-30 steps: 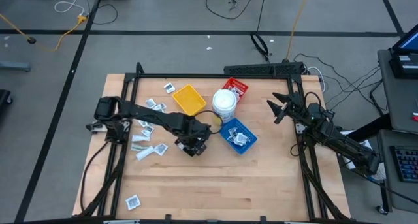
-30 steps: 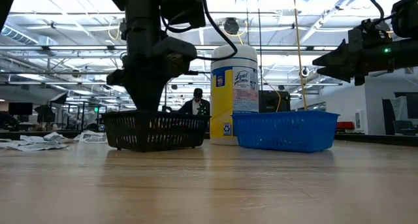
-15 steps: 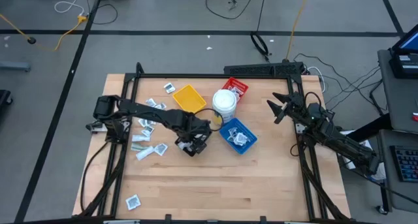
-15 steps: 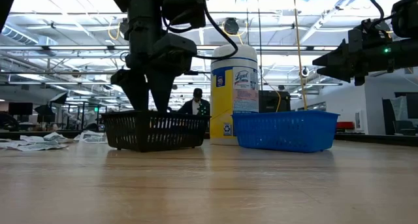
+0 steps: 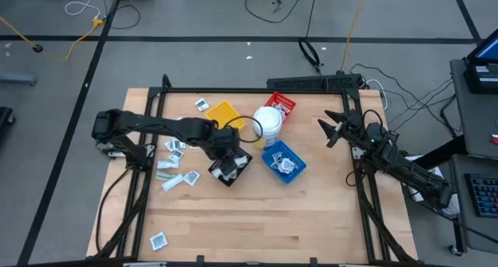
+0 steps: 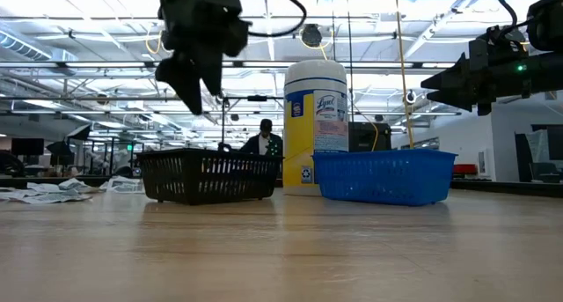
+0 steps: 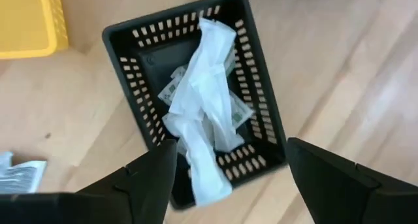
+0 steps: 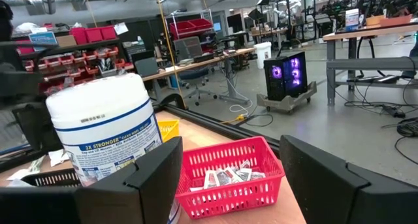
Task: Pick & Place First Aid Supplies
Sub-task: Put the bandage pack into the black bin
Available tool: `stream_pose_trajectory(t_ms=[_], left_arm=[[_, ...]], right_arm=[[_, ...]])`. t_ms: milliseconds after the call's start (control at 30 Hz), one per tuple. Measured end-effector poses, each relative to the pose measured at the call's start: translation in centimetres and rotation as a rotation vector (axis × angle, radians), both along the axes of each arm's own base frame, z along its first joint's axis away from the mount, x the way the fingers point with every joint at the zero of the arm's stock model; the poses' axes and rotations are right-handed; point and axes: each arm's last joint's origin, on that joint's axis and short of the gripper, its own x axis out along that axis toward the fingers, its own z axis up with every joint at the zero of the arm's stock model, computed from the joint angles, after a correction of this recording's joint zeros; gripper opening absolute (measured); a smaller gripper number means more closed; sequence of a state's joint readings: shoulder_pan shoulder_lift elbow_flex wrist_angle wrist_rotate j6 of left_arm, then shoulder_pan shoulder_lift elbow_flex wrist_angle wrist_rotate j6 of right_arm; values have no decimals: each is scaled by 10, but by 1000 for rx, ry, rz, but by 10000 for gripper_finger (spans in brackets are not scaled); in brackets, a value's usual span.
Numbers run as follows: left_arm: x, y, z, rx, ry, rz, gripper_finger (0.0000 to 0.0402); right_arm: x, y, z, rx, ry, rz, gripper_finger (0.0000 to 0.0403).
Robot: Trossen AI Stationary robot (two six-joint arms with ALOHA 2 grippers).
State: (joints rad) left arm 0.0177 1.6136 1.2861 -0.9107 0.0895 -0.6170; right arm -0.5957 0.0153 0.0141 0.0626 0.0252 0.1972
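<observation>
Hovering open-jawed over black tray (image 5: 231, 166), centre frame: left gripper (image 6: 195, 82), empty. Lying in tray: pale strips (image 7: 202, 113), just placed. Waiting open, right edge: right gripper (image 5: 330, 130). Next: reaching loose packets (image 5: 174, 177), left of tray.

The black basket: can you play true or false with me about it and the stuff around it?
1. The black basket has white packets inside. True.
2. The left end effector is squeezing a packet. False: it is open above the basket, holding nothing.
3. The yellow tray is full of packets. False: it looks empty.
4. The blue tray has packets in it. True.
5. The right end effector is inside the red tray. False: it waits off to the side, open.
</observation>
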Motion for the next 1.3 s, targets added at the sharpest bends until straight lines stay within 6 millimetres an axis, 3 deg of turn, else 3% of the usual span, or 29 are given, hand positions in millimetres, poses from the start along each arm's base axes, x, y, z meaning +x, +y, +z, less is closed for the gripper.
stream_pose_trajectory(t_ms=[167, 300, 700, 867, 1100, 1300], left_arm=[[-13, 2, 11, 17, 6, -91, 296], [-33, -4, 7, 0, 30, -127, 296], [-124, -35, -30, -96, 142, -59, 296], [-153, -42, -44, -146, 181, 0, 296], [-176, -48, -66, -173, 251, 42, 296], [-180, -51, -92, -132, 332, 56, 296]], right_arm=[[0, 0, 0, 0, 0, 0, 254], [0, 0, 0, 0, 0, 0, 254], [0, 0, 0, 0, 0, 0, 254], [0, 0, 0, 0, 0, 0, 254], [0, 0, 0, 0, 0, 0, 254], [0, 0, 0, 0, 0, 0, 254]])
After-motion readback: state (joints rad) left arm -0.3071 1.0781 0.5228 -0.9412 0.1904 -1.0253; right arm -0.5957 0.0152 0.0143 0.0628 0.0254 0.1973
